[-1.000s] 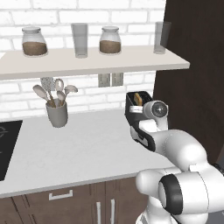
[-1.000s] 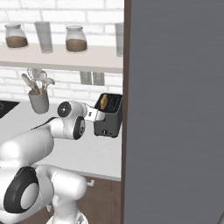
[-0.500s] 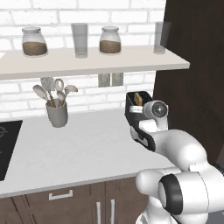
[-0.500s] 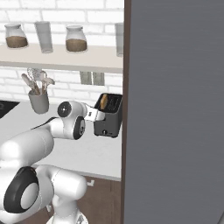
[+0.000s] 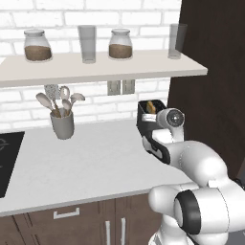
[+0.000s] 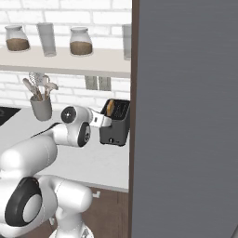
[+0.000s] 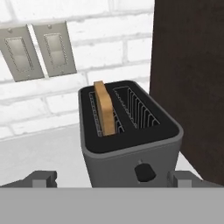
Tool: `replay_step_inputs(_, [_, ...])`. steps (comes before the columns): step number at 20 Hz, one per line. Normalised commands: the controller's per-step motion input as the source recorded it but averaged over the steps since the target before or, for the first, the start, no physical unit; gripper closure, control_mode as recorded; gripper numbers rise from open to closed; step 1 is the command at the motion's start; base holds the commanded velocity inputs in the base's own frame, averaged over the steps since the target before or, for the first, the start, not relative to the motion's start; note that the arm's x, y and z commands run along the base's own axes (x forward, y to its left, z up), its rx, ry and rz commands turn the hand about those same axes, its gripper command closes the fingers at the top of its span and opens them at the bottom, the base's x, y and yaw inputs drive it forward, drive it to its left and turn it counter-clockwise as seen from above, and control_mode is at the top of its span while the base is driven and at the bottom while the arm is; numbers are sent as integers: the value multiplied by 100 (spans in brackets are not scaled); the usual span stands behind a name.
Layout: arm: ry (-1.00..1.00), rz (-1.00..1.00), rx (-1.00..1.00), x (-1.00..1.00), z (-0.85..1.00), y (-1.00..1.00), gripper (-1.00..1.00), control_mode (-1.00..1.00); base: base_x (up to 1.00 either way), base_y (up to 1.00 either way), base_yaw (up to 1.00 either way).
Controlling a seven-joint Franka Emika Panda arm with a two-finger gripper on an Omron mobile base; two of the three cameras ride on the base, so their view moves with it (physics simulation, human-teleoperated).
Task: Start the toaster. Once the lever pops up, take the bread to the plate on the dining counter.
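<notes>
White brick backs the kitchen worktop (image 5: 86,158), and I take the toaster (image 7: 131,140) as my landmark for every position below.

Left of the toaster, well apart along the worktop, stands a grey utensil cup (image 5: 62,124); above and left of the toaster, two switch plates (image 7: 37,54) sit on the wall. A shelf (image 5: 95,69) above carries jars and glasses, none of them needed for this task.

My gripper (image 7: 111,181) is level with the toaster's front face, jaws spread to their full width and holding nothing. I judge this pose to be the start of a move up towards the bread: the hand looks straight at the front, with one fingertip on each side of it.

The bread (image 7: 105,108) stands upright in the toaster's left slot, only a small top part of it above the slot rim. The right slot is empty. A dark round knob (image 7: 144,171) sits low on the front face.

Right of the toaster, just beside it, a dark tall panel (image 7: 188,87) closes off the scene.

Limits of observation:
- The lever is not identifiable; the lower front of the toaster is cut off in the hand view.
- My arm covers the toaster's lower body in the left base view.
- In the right base view the grey panel (image 6: 186,116) blocks everything right of the toaster.
</notes>
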Motion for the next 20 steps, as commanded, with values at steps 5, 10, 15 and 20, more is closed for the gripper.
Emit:
replay_step_inputs(5, [0,0,0,0,25,0,-100,-100,0,0,0])
replay_step_inputs(10, [2,6,1,0,-15,-1,-100,-100,0,0,0])
replay_step_inputs(15, [3,9,3,0,-1,-10,-100,-100,0,0,0])
replay_step_inputs(20, [0,5,1,0,16,-7,-100,-100,0,0,0])
